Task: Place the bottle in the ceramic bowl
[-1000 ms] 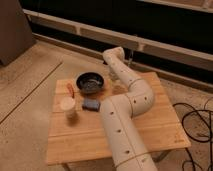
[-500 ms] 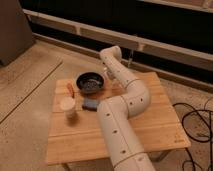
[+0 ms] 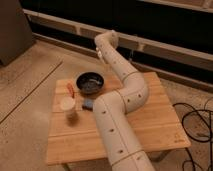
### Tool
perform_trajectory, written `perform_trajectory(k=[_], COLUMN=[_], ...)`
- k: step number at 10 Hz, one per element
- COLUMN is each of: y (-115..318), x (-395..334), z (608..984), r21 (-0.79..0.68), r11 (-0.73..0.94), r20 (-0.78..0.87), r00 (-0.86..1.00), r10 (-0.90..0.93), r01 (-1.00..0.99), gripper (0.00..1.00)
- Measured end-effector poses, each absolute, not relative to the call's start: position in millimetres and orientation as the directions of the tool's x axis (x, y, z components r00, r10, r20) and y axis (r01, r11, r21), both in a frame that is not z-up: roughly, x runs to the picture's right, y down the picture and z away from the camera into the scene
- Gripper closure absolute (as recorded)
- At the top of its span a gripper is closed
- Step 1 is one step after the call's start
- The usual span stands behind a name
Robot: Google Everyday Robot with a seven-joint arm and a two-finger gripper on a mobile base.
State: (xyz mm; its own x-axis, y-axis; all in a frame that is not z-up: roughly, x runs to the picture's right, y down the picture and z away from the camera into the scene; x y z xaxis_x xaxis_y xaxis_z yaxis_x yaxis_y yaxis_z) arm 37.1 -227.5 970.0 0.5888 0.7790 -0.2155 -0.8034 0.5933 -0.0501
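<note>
The ceramic bowl (image 3: 90,83), dark and glossy inside, stands on the far left part of the wooden table (image 3: 150,125). My white arm (image 3: 122,95) runs from the bottom of the view up over the table, and its far end (image 3: 106,42) sits high behind the bowl. The gripper is at that far end, turned away from the camera and hidden by the arm, and it is shut. Part of the bottle shows at the left of the arm's far end. Whether anything is held cannot be seen.
A pale round cup (image 3: 67,104) stands at the table's left edge, with a small orange-red object (image 3: 70,90) behind it. A blue object (image 3: 89,104) lies beside the arm. Black cables (image 3: 197,122) lie on the floor at the right. A dark wall with rails runs behind.
The arm's far end has risen and shifted slightly left, above and behind the bowl. The bowl, cup and other table objects have not moved.
</note>
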Motion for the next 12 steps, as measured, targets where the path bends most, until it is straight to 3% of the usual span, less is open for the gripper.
perform_trajectory(k=[3,5,7,10,12], y=[-245,-214,-155,-169,-170], x=[-10,-40,-61,-63,-63], z=[943,928,911,865,861], r21=[-0.121,-0.211,-0.313,-0.282,-0.28], r11=[0.623,0.655,0.672,0.691,0.693], r20=[-0.095,-0.054,-0.031,0.09,0.101], r00=[0.633,0.678,0.715,0.699,0.697], r10=[0.768,0.733,0.699,0.709,0.71], r01=[-0.773,-0.725,-0.671,-0.665,-0.665], gripper=[1.0,1.0,1.0,1.0,1.0])
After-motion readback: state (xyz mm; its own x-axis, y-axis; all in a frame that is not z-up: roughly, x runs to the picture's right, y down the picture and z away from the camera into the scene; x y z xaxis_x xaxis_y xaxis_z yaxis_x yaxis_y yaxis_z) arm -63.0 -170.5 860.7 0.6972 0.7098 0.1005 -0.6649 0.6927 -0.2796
